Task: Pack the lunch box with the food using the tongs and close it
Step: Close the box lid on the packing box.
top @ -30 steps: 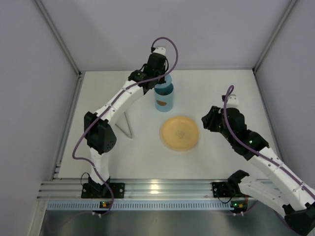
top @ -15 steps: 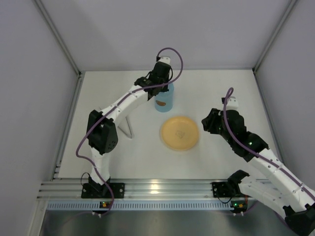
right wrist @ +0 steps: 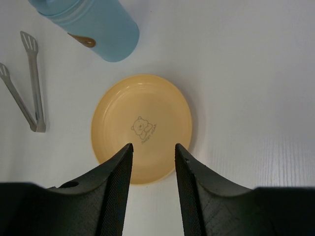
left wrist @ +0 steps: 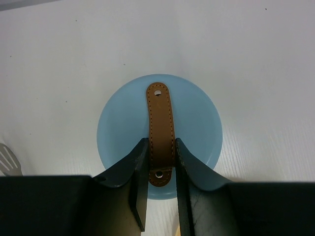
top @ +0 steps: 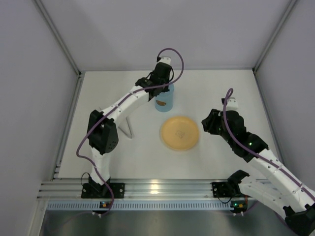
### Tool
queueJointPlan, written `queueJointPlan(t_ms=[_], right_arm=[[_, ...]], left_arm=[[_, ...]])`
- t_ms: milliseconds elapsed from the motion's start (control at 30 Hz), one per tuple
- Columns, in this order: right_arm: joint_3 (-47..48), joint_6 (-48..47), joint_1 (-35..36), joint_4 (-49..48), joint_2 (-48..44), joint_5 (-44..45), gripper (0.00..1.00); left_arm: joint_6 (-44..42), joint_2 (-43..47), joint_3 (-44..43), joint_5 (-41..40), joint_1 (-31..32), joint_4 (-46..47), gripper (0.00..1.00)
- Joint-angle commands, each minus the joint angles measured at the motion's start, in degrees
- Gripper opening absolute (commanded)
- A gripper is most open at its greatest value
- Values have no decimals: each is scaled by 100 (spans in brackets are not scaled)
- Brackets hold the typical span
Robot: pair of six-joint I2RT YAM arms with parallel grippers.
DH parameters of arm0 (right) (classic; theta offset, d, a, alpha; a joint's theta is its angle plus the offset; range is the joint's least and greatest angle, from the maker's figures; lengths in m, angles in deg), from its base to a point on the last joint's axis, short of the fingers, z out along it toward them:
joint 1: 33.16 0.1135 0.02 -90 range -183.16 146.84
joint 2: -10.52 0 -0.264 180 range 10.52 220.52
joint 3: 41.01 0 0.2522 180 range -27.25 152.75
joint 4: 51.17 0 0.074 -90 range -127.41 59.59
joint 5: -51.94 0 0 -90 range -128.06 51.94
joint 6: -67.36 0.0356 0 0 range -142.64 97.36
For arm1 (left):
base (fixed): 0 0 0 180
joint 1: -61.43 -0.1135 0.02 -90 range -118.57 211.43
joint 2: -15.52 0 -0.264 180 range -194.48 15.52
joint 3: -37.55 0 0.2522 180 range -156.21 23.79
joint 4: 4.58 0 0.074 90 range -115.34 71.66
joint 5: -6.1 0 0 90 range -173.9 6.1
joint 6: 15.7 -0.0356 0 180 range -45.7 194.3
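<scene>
While the left claw is clenched on the near end of the brown strap, its two dark fingers press against the strap's sides at the lower middle of the left wrist view. That strap runs across the round light blue lid, which fills the centre of that frame. At the far left edge of it, a slotted silvery tip of the tongs just shows.

From the overhead camera, the lunch box stands upright on the white table, a little above the middle of the frame, with the left arm's wrist directly over its top. The yellow-orange plate lies just below it and slightly to the right, near it but not touching. The tongs lie flat on the table to the left of the plate, partly under the left arm, with their joined end towards the bottom of the frame.

The right claw is released and grasps nothing. Its jaws stand apart, and the plate's lower edge shows between them. In the right wrist view the plate sits in the centre with a small bear print on it. The lunch box is at the upper left with a brown tab on its side, and the tongs are at the left edge.
</scene>
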Motion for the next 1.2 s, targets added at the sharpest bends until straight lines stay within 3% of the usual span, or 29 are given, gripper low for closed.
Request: queueJointPlan(t_ms=[0, 233, 333, 700, 900, 1167], right_arm=[[-37, 57, -78, -19, -112, 18, 40], [-46, 66, -69, -72, -59, 9, 40], [-37, 66, -69, -72, -50, 9, 40], [-19, 48, -69, -37, -68, 9, 40], [42, 31, -69, -19, -68, 18, 40], [191, -22, -69, 77, -50, 71, 40]], left_arm=[[104, 1, 288, -82, 49, -207, 0], [210, 291, 930, -170, 58, 12, 1], [227, 300, 1062, -161, 58, 39, 6], [254, 327, 1019, -126, 67, 65, 46], [219, 467, 878, -161, 75, 3, 56], [131, 731, 685, 32, 67, 197, 62]])
